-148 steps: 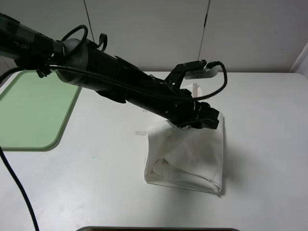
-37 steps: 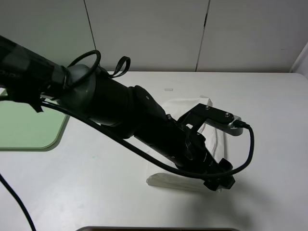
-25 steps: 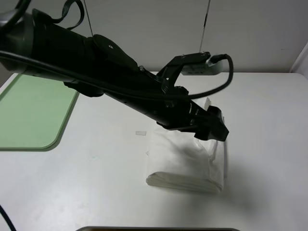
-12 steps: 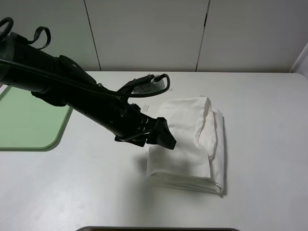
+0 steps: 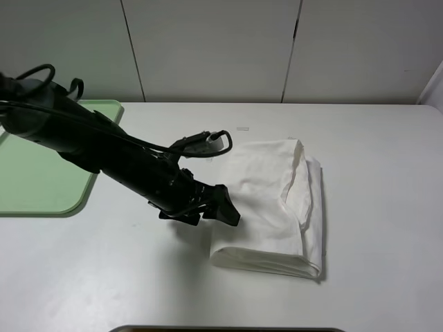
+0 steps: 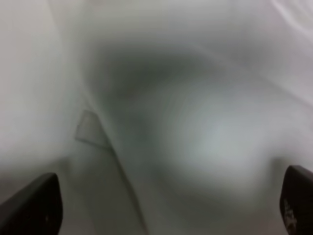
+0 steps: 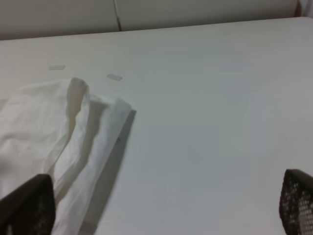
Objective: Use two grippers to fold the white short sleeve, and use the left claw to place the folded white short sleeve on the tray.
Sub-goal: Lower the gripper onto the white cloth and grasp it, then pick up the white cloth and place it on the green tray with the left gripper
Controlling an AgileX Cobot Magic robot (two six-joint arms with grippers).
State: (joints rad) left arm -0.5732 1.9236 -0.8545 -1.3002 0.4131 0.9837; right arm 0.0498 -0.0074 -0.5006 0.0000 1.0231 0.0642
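Now slide left claw (image 5: 225,211), jaws spread, low under near-left edge of folded white short sleeve (image 5: 271,200) lying mid-tabletop (image 5: 374,173); pinch all layers before tray (image 5: 41,166). Right jaws spread, idle.

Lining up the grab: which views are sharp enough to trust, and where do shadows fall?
Exterior high: sharp, even light; soft shadow under the left gripper on the table, beside the shirt. Left wrist: heavily blurred, white cloth fills it, dark smudge across it. Right wrist: mildly soft, shirt shadowed along its edge.
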